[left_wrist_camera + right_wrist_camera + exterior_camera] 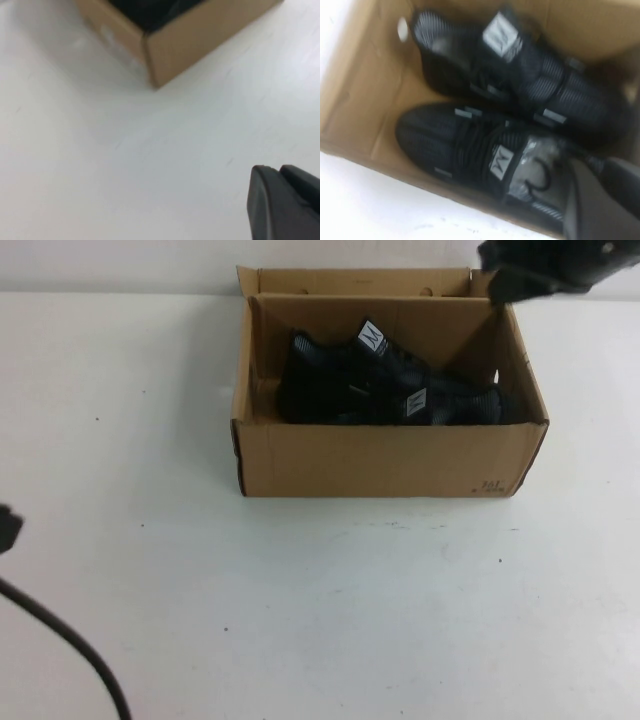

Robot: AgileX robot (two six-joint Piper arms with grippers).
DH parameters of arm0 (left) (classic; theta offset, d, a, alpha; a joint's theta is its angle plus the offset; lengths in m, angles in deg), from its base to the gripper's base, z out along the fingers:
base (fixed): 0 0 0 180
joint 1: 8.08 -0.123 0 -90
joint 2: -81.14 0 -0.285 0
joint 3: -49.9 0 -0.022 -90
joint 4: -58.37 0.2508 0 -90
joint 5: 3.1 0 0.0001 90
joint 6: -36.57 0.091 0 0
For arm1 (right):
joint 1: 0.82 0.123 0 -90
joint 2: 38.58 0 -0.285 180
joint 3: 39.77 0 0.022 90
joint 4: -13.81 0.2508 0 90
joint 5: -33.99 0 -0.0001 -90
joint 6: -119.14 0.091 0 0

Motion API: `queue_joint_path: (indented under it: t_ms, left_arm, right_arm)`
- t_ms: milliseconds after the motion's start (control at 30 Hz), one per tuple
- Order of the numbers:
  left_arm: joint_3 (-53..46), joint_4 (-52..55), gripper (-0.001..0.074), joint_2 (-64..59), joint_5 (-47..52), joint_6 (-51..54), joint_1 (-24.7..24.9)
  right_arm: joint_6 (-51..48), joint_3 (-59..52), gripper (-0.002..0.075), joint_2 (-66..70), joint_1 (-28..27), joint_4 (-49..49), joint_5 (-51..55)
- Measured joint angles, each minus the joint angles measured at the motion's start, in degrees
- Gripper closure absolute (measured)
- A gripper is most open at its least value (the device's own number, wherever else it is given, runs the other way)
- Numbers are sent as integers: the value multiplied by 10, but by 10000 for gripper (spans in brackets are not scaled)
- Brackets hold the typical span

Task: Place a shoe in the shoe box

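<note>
The brown cardboard shoe box (pixel 390 455) stands open at the far middle of the table. Two black knit shoes with white tongue tags lie inside it side by side: one shoe (pixel 445 405) (pixel 465 145) against the near wall, the other (pixel 335 360) (pixel 535 85) behind it. My right gripper (pixel 498 290) (pixel 600 167) hovers above the box's far right corner with its fingers together and nothing between them, clear of the shoes. My left gripper (pixel 275 170) is shut and empty, high over bare table to the left and in front of the box (pixel 200 35).
The white table (pixel 320 610) stretches wide in front of the box and to both its sides. A black cable (pixel 70 645) from the left arm curves across the near left corner. The box's short back flap (pixel 350 280) stands up.
</note>
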Motion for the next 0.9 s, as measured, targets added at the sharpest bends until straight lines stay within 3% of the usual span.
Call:
queue_joint_path:
  t_ms: [133,333,500,733,900]
  left_arm:
    - [0,129,736,0,16,-66,0]
    - [0,287,736,5,-32,-260,0]
    - [-16,280,736,39,-113,-293,0]
    - [-108,212,736,110,-234,-299,0]
    - [-178,165,736,142,-259,-299,0]
  right_arm:
    - [-17,0,720,-68,0,-10,-15]
    - [-52,-18,739,-197,0,-17,-37]
    - [-66,-127,740,-341,0,-27,-115]
    - [-75,-392,741,-542,0,-27,-232]
    - [-99,-562,741,-668,0,-27,-254]
